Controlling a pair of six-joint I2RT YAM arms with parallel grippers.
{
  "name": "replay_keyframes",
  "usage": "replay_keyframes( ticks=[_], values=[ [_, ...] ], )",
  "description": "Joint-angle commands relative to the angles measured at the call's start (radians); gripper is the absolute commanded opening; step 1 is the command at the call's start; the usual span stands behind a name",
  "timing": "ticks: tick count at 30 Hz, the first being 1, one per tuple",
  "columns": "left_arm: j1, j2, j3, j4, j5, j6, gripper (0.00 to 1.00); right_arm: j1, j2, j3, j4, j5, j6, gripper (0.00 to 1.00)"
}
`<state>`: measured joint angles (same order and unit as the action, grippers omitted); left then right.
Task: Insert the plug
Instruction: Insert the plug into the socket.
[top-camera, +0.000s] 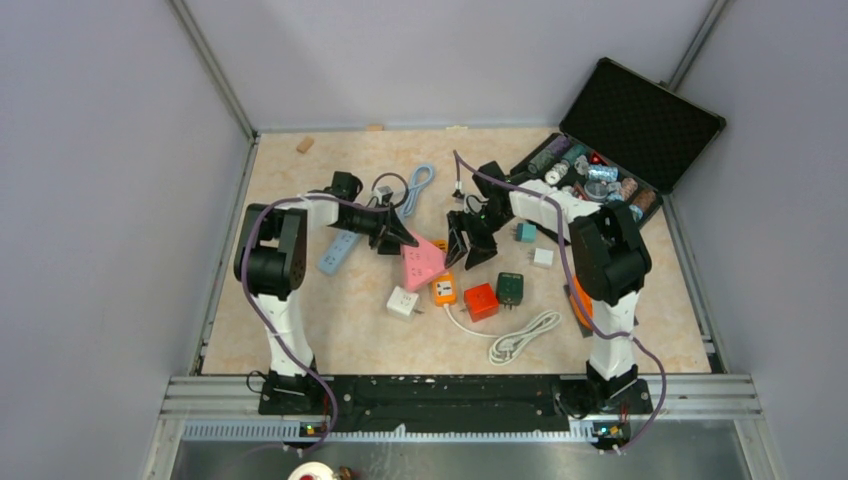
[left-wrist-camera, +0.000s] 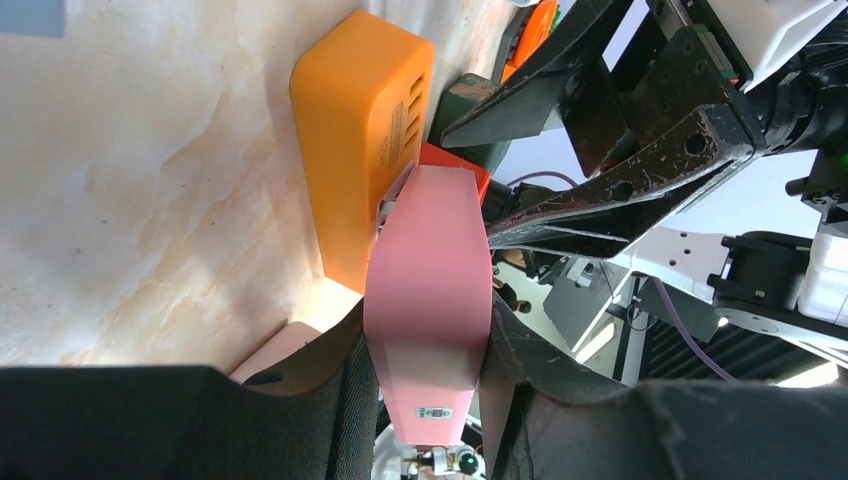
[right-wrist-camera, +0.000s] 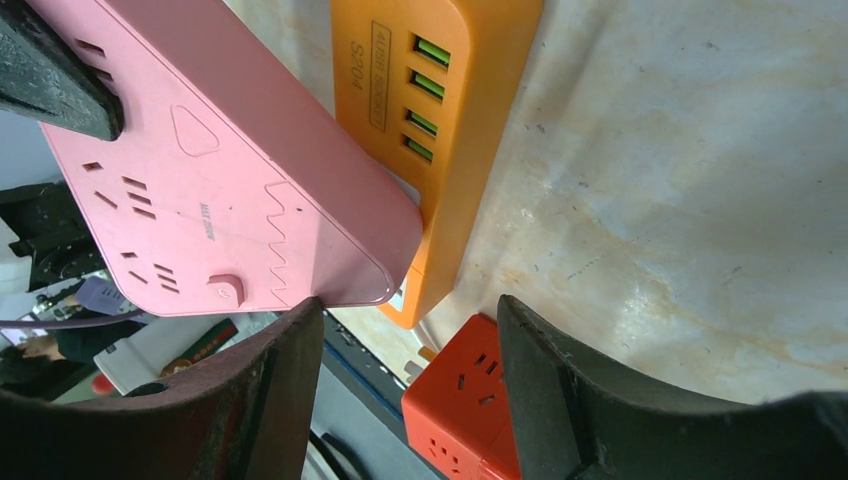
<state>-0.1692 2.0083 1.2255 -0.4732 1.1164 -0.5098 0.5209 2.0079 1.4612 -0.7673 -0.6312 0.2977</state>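
My left gripper (top-camera: 397, 237) is shut on one end of a pink power strip (top-camera: 423, 262). In the left wrist view the strip (left-wrist-camera: 428, 260) sits edge-on between my fingers (left-wrist-camera: 340, 400). An orange USB adapter (top-camera: 443, 290) lies on the table touching the strip's far end, and it also shows in the left wrist view (left-wrist-camera: 360, 140) and the right wrist view (right-wrist-camera: 440, 110). My right gripper (top-camera: 470, 248) is open and empty, just right of the strip's far end. In the right wrist view its jaws (right-wrist-camera: 408, 380) straddle a red cube socket (right-wrist-camera: 465, 405), with the pink strip (right-wrist-camera: 220, 170) at upper left.
A red cube socket (top-camera: 481, 300), a dark green adapter (top-camera: 510, 288), a white adapter (top-camera: 403, 302) and a coiled white cable (top-camera: 520, 337) lie near the front. A light blue strip (top-camera: 338, 251) lies to the left. An open black case (top-camera: 610, 150) of parts stands at back right.
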Motion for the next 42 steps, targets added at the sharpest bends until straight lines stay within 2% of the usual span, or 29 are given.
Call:
replay_keyframes(
  ticks=[1,6,16,21,30,33,36,40,41,42],
  values=[
    [-0.050,0.088,-0.018,-0.022,-0.296,0.069,0.00,0.013,0.030,0.010,-0.020,0.143,-0.030,0.61],
    [-0.079,0.117,0.005,-0.001,-0.313,0.048,0.00,0.001,0.013,0.007,-0.002,0.141,-0.011,0.61],
    [-0.122,0.182,0.140,-0.065,-0.360,0.085,0.00,-0.058,-0.057,-0.084,0.136,-0.025,0.057,0.66],
    [-0.122,0.162,0.121,-0.093,-0.414,0.143,0.00,-0.053,-0.046,-0.110,0.185,-0.079,0.080,0.67],
    [-0.122,0.135,0.037,-0.029,-0.476,0.135,0.03,0.003,-0.023,-0.118,0.122,-0.023,0.015,0.68],
    [-0.122,0.129,0.036,-0.026,-0.501,0.139,0.08,0.017,-0.029,-0.122,0.098,0.011,-0.011,0.68],
    [-0.122,0.134,0.048,-0.032,-0.504,0.142,0.17,0.028,-0.023,-0.123,0.077,0.058,-0.031,0.67],
    [-0.121,0.134,0.056,-0.036,-0.482,0.144,0.38,0.034,0.000,-0.126,0.044,0.129,-0.047,0.62],
    [-0.122,0.133,0.059,-0.040,-0.472,0.147,0.44,0.034,0.007,-0.127,0.036,0.146,-0.047,0.57],
    [-0.122,0.129,0.060,-0.042,-0.467,0.148,0.49,0.034,0.016,-0.127,0.029,0.163,-0.045,0.55]
  ],
)
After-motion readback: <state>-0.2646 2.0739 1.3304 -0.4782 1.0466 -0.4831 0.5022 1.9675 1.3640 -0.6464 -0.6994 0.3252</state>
